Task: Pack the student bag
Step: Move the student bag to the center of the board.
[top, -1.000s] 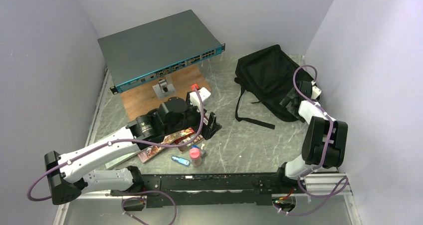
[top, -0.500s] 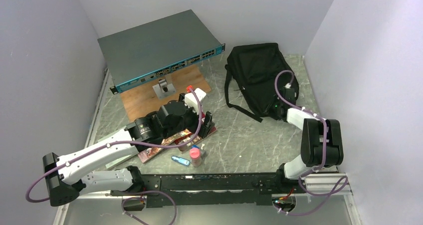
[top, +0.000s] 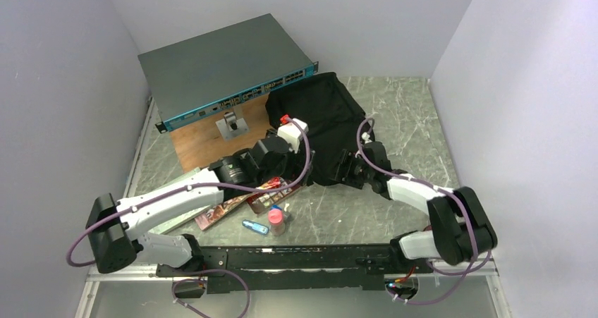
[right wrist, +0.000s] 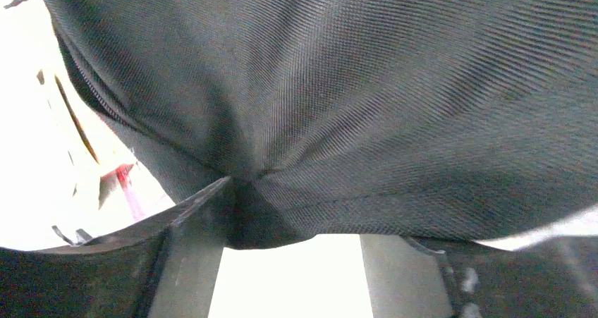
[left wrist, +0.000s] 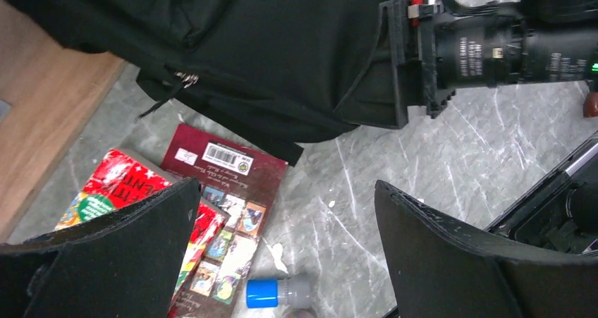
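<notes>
The student bag (top: 328, 117), a black fabric backpack, lies in the middle of the table beside the wooden board. My right gripper (top: 345, 168) is at its near edge with its jaws opening to let go of the fabric. The left wrist view shows the edge of the bag (left wrist: 282, 50) at the opening right gripper (left wrist: 396, 64). Black cloth of the bag (right wrist: 352, 85) fills the right wrist view above the right gripper (right wrist: 303, 216). My left gripper (top: 297, 177) hovers open just left of the bag, and in its own view the left gripper (left wrist: 285, 212) holds nothing.
Colourful books (top: 240, 202) (left wrist: 226, 184) lie left of the bag's near edge. A small bottle with a blue cap (top: 276, 219) (left wrist: 278, 292) and a blue item (top: 255, 226) sit nearer the arm bases. A grey network switch (top: 218, 68) stands over a wooden board (top: 204, 138) at back left.
The bag has been dragged from the back right corner to the table's middle together with my right gripper. My left arm swung slightly right toward the bag, jaws still open.
</notes>
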### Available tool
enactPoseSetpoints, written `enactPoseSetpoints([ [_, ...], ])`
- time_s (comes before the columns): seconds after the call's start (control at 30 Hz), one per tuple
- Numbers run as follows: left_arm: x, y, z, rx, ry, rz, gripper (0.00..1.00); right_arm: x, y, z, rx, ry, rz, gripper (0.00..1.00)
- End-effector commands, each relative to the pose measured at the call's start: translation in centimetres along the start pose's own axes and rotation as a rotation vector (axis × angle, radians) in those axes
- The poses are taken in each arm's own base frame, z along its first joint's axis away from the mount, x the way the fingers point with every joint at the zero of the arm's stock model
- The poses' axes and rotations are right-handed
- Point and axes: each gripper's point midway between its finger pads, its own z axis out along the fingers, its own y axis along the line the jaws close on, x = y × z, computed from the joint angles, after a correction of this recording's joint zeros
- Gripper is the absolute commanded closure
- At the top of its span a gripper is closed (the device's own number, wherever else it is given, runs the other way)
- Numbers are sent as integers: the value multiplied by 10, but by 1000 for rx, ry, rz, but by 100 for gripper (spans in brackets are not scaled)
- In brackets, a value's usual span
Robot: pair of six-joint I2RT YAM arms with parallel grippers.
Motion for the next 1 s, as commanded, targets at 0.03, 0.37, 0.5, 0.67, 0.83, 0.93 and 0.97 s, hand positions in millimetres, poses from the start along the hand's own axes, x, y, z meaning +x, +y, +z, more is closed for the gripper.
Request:
enactPoseSetpoints([
  [0.03,-34,-23,15,66,-56,-70,0,-7,-2,-37,79,-26,-134,28],
  [0.37,-50,-2,7,-16,-197,-138,0,-113,-47,-82,284,-371,102,0],
  [0.5,-38,3,6,-3,-215,-197,0,-132,-59,-67,244,-336,161,0],
  [0.67,-36,-2,6,35,-135,-178,0,-119,-45,-35,86,-230,164,1],
  [0.83,-24,-4,1,67,-98,-190,0,-90,-59,-20,53,-202,207,22],
  [0.93,-15,-16,5,127,-26,-139,0,-83,-70,-15,71,-196,192,49],
  [0.97,-8,-18,9,127,17,-125,0,-80,-73,-14,71,-191,197,71],
])
